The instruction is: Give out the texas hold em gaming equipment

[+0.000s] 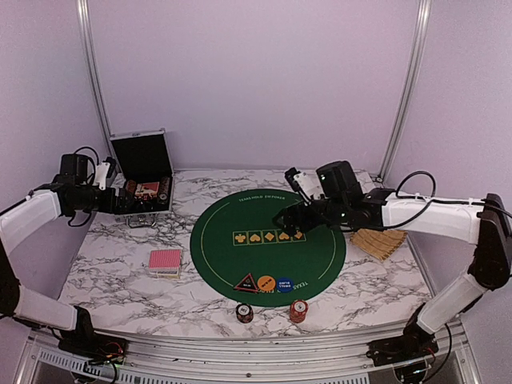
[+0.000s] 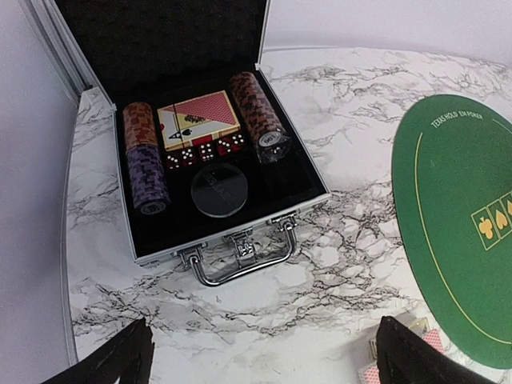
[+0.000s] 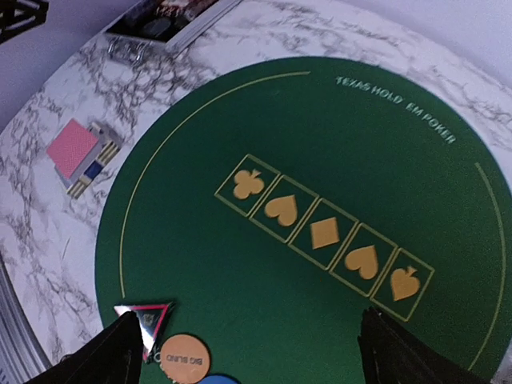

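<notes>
A pink-red-backed card deck (image 1: 165, 260) lies on the marble left of the green mat (image 1: 268, 240); it also shows in the right wrist view (image 3: 74, 146). Two small dark-red chip stacks (image 1: 245, 313) (image 1: 298, 310) stand near the front edge. The black triangular marker (image 1: 246, 282), orange button (image 1: 266, 282) and blue button (image 1: 285, 284) lie on the mat's near rim. My left gripper (image 2: 264, 368) is open and empty, in front of the open case (image 2: 160, 40). My right gripper (image 3: 252, 360) is open and empty over the mat, beside the marker (image 3: 148, 316) and orange button (image 3: 182, 356).
The silver-edged case (image 1: 142, 156) at the back left holds chip rolls (image 2: 258, 112), a card box (image 2: 200, 120), red dice (image 2: 204, 152) and a clear disc (image 2: 218, 190). A tan ribbed wooden piece (image 1: 382, 242) lies right of the mat.
</notes>
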Motion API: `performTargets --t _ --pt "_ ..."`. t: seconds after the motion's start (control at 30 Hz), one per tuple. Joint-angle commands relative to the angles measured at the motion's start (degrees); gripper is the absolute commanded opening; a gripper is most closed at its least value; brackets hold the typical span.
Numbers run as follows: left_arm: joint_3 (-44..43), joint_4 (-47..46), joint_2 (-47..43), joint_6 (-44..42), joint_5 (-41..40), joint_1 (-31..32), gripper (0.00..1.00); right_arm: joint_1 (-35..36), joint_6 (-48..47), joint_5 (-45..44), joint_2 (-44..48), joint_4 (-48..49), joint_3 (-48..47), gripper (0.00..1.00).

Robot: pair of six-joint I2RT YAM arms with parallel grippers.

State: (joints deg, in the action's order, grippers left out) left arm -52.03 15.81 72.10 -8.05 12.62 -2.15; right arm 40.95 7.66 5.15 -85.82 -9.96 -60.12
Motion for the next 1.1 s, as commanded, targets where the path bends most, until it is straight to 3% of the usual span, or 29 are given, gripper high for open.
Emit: performTargets --t 0.0,0.27,1.07 --pt "-2.01 6.04 -1.34 -2.66 1.47 -0.29 0.99 7.50 -0.98 4.02 -5.22 -9.31 -3.57 0.90" --pt "-2.22 8.54 -1.99 -2.60 2.83 -0.25 0.99 13.69 -2.58 5.98 -12.78 -12.55 -7.52 0.83" --pt "-2.95 12.98 -4.73 -4.13 4.59 -0.30 0.99 19.33 -6.66 1.66 -25.97 -15.53 -15.12 0.58"
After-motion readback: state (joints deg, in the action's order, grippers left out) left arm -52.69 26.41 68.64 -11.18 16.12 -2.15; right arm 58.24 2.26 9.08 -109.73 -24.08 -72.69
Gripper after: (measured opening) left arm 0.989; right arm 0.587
